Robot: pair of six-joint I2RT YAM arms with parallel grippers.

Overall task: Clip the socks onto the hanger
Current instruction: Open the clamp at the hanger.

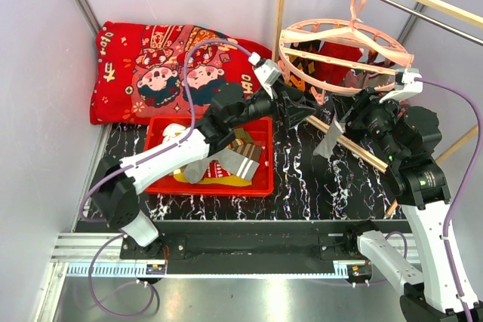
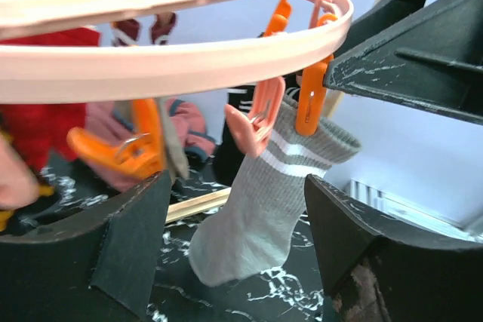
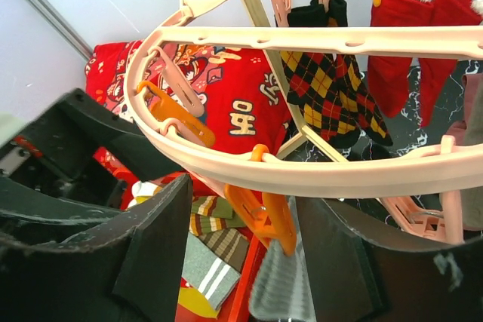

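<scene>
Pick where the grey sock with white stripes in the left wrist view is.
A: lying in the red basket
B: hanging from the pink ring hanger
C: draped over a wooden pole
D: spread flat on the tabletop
B: the grey sock hangs by its cuff at the clips under the rim of the hanger.

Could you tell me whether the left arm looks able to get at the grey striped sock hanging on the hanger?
Probably yes: the grey sock hangs from an orange clip on the hanger, straight ahead between the left gripper's open fingers, with nothing in front of it.
</scene>
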